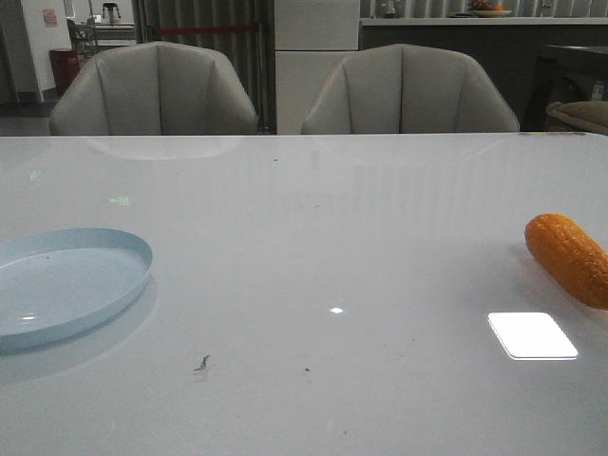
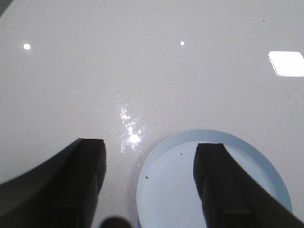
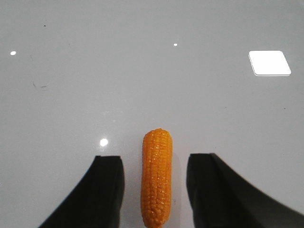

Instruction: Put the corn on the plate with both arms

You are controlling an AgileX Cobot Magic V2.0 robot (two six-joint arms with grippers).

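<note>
The orange corn lies on the white table at the far right edge of the front view. In the right wrist view the corn lies lengthwise between the two black fingers of my right gripper, which is open, with a gap on each side. The pale blue plate sits at the table's left, empty. In the left wrist view the plate lies partly under my open, empty left gripper. Neither gripper shows in the front view.
Two grey chairs stand behind the table's far edge. A bright lamp reflection lies on the glossy tabletop near the corn. A small dark speck marks the table near the front.
</note>
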